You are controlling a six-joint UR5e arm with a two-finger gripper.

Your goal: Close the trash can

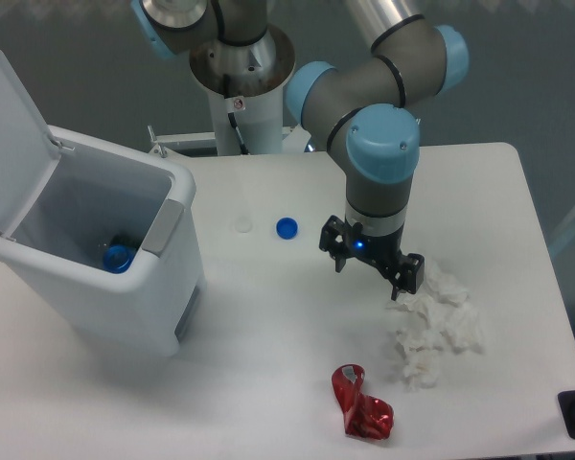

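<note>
Standing: the trash can (105,278) sits on the left part of the white table (268,383), a large white boxy bin with rounded corners, slightly tilted in this view.
Lid: the flat white lid (11,134) is swung up and back on its hinge at the far left side, so the bin's mouth is fully uncovered.
Push-tab: a grey tab (163,227) sits on the bin's rim at the side facing the middle of the table.
Inside the bin: a blue bottle cap (118,257) lies at the bottom, next to something dark that is too shadowed to name.
Gripper: the gripper (372,270) hangs pointing down over the table, right of centre, well apart from the bin; a small blue light shows on its body.
Jaws: the two black fingers (408,274) are spread apart with nothing between them.
Arm: the grey UR5e arm with light blue joint caps (383,142) reaches from its base column (240,86) at the far side of the table out toward the right.
Tissue: a crumpled white tissue pile (435,324) lies just right of and nearer than the gripper; the right finger is just beside its far edge, and contact cannot be told.
Red wrapper: a crumpled shiny red wrapper (363,404) lies near the front edge, nearer than the tissue.
Blue cap on table: a second blue bottle cap (287,228) lies left of the gripper, between it and the bin.
White disc: a small pale round disc (243,225) lies just left of that cap, hard to make out against the table.
</note>
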